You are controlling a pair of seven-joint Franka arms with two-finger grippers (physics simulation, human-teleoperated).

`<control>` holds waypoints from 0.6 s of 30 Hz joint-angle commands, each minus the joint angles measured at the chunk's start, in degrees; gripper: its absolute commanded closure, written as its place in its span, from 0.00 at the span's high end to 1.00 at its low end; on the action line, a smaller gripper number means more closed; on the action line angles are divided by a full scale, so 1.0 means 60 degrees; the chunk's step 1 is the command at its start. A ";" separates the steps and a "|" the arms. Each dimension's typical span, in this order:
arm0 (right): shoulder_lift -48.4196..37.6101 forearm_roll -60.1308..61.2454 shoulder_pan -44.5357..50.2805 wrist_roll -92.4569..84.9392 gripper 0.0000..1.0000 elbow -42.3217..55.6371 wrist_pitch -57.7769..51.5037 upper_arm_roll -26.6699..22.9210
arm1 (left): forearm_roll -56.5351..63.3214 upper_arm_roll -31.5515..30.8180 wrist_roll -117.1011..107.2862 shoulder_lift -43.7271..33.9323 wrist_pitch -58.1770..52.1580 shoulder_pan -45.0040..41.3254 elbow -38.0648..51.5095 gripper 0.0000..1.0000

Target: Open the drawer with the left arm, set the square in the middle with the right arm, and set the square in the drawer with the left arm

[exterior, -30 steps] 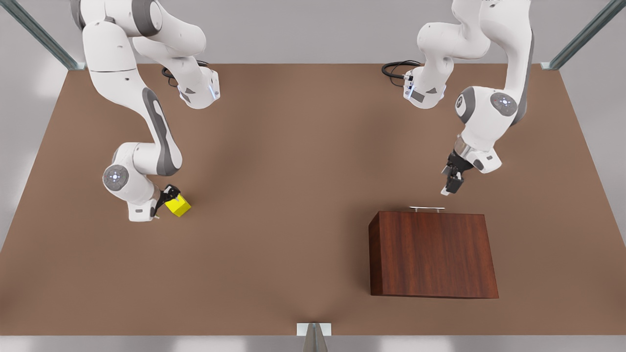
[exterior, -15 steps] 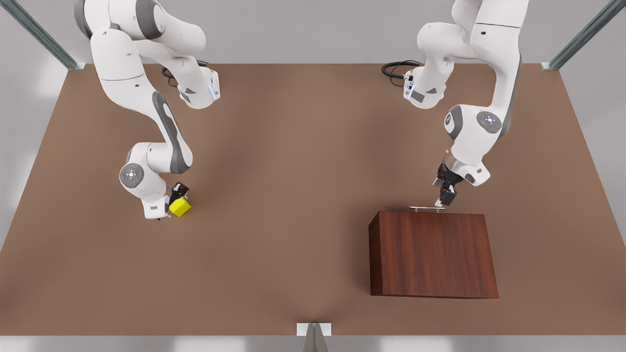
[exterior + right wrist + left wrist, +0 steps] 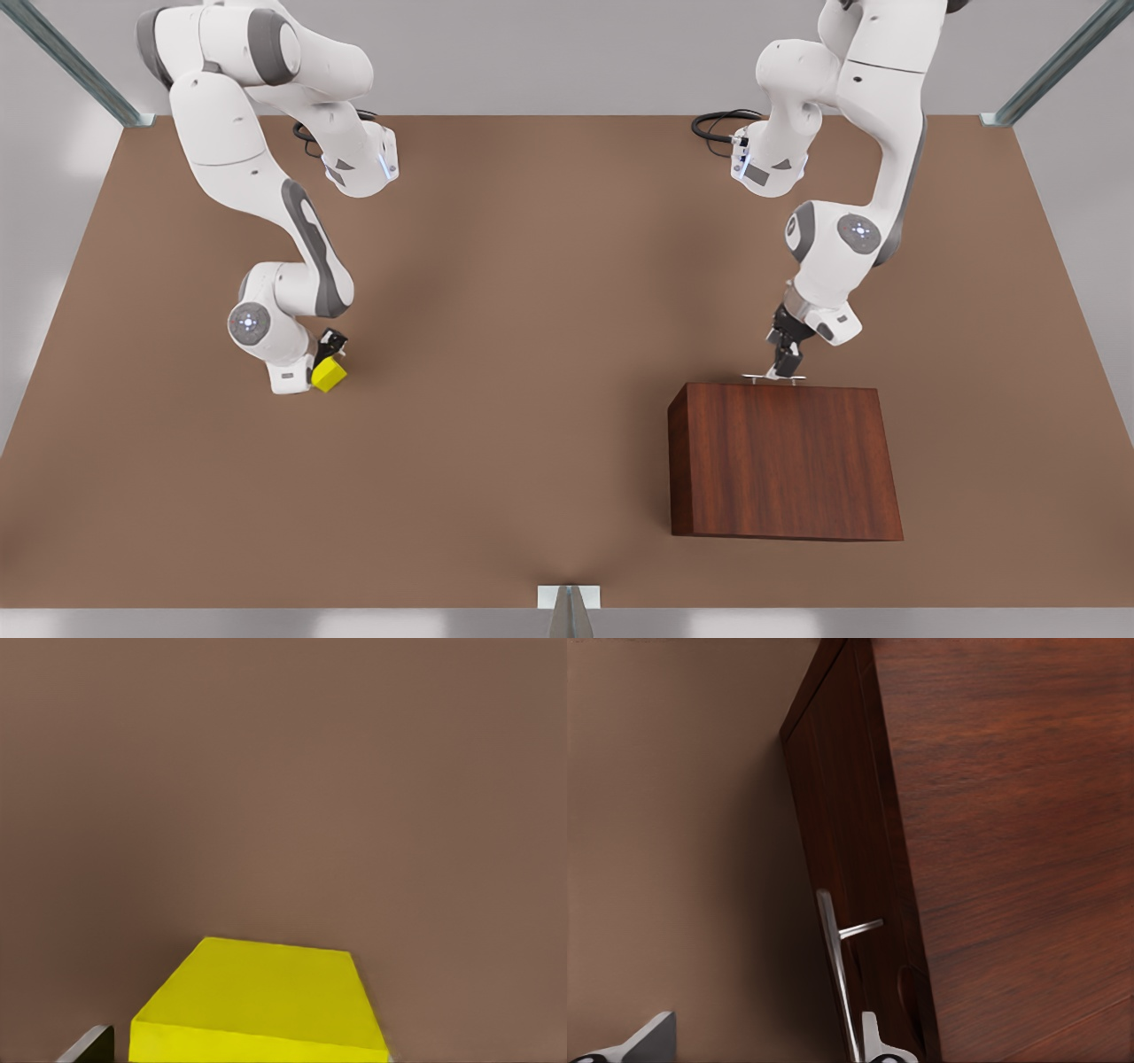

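— Front view first: can you read any brand, label or writing from where you stand?

— No, I can't make out any lettering on the arms or the wooden box [image 3: 784,461]; the markings on the arm bases are too small to tell.

— Where's the square?

— The square [image 3: 329,375] sits on the tabletop [image 3: 532,310] toward the front view's left, well apart from the box. The right gripper [image 3: 330,350] is right at it, one black finger against its far side. In the right wrist view the square [image 3: 257,1005] lies close under the camera with a dark fingertip [image 3: 89,1045] just beside its corner.

— Is it clamped?

— I can't tell. The fingers are at the cube, but whether they press it isn't visible.

— And the other arm?

— The left gripper [image 3: 786,363] is down at the silver handle [image 3: 773,377] on the far edge of the box, at the front view's right. The drawer [image 3: 850,859] looks pushed in flush, its front face level with the box. In the left wrist view the handle [image 3: 837,974] runs between two pale fingertips [image 3: 651,1036], which stand apart; one is just beside the bar, the other well off over the table.

— So nothing gripped there?

— The fingers are spread, not closed on the bar.
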 commanded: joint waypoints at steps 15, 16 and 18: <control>-0.0053 0.0001 0.0059 0.0000 0.69 -0.0148 -0.0012 0.0000 | -0.0604 0.0029 0.0000 0.0439 0.0105 -0.0031 0.0121 1.00; -0.0053 0.0015 0.0059 0.0000 0.69 -0.0148 0.0003 0.0000 | -0.0590 0.0029 0.0000 0.0439 0.0075 -0.0031 0.0121 1.00; -0.0068 0.0015 0.0074 0.0000 0.69 -0.0118 0.0003 0.0000 | -0.0604 0.0029 0.0000 0.0410 0.0017 -0.0031 0.0107 1.00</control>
